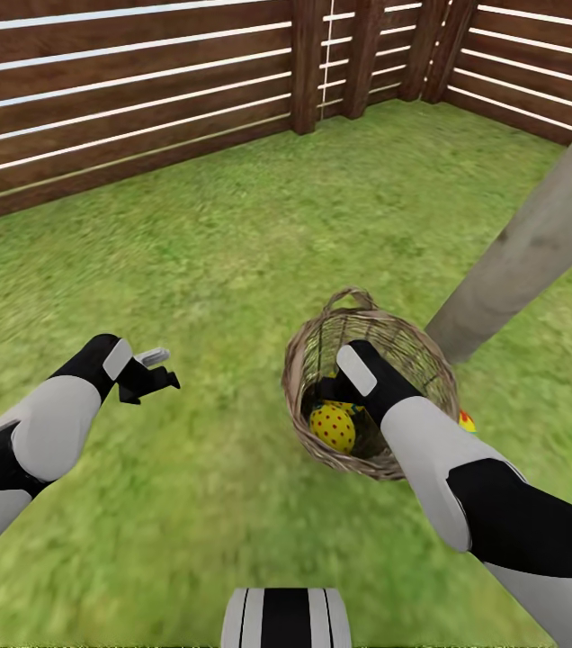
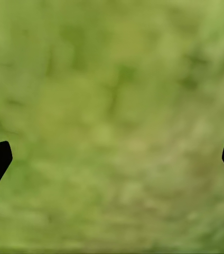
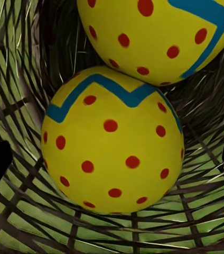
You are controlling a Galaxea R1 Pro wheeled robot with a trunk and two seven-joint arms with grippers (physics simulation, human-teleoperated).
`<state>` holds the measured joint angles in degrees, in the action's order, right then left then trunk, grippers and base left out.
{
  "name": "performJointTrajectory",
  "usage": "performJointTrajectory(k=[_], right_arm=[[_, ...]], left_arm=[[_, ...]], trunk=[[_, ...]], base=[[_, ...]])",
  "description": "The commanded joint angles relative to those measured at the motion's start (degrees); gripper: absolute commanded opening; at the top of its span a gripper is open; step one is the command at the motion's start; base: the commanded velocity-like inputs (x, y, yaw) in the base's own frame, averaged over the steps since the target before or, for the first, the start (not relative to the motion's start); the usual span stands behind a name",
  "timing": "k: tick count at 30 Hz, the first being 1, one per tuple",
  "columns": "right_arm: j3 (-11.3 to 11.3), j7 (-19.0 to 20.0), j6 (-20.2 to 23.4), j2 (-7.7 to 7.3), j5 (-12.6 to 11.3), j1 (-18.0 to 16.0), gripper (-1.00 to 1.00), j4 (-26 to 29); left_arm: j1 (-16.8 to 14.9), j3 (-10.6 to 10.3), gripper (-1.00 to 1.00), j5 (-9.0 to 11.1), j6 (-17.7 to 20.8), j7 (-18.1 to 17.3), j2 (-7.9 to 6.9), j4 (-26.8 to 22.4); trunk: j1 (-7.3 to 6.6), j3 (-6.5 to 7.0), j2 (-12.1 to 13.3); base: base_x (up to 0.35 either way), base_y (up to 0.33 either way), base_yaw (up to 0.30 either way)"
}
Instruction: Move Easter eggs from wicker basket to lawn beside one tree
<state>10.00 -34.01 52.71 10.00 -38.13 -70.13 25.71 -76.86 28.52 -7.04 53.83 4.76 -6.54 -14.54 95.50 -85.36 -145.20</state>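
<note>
On the fenced lawn [image 1: 232,234], the right gripper [image 3: 112,159] reaches into the wicker basket [image 1: 322,337], jaws spread around a zigzag egg [image 3: 112,148]; left gripper [image 1: 153,373] open, empty.

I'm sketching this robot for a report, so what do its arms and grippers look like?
Both arms have smooth rounded shells in glossy pale grey-white, alternating with black segments and black wrists. The left gripper is black and angular with a light grey finger. The right gripper is black below a pale wrist panel. No cables or markings show.
</note>
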Motion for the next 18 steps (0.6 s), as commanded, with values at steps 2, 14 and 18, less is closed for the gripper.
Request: performJointTrajectory(k=[2, 14, 18], right_arm=[[0.21, -0.53, 0.08, 0.0, -0.53, -0.04, 1.0, 0.04], [0.28, -0.53, 0.1, 0.0, -0.54, -0.06, 1.0, 0.04], [0.28, -0.53, 0.1, 0.0, -0.54, -0.05, 1.0, 0.04]], left_arm=[[-0.06, 0.49, 1.0, -0.52, 0.22, -0.03, 0.03, -0.05], [-0.04, 0.49, 1.0, -0.52, 0.19, -0.01, 0.03, -0.05], [-0.04, 0.49, 1.0, -0.52, 0.15, -0.04, 0.03, -0.05]], trunk=[[0.04, -0.49, -0.05], [0.24, -2.26, -0.15], [0.35, -3.15, -0.21]], base=[[0.0, 0.0, 0.0], [0.0, 0.0, 0.0], [0.0, 0.0, 0.0]])
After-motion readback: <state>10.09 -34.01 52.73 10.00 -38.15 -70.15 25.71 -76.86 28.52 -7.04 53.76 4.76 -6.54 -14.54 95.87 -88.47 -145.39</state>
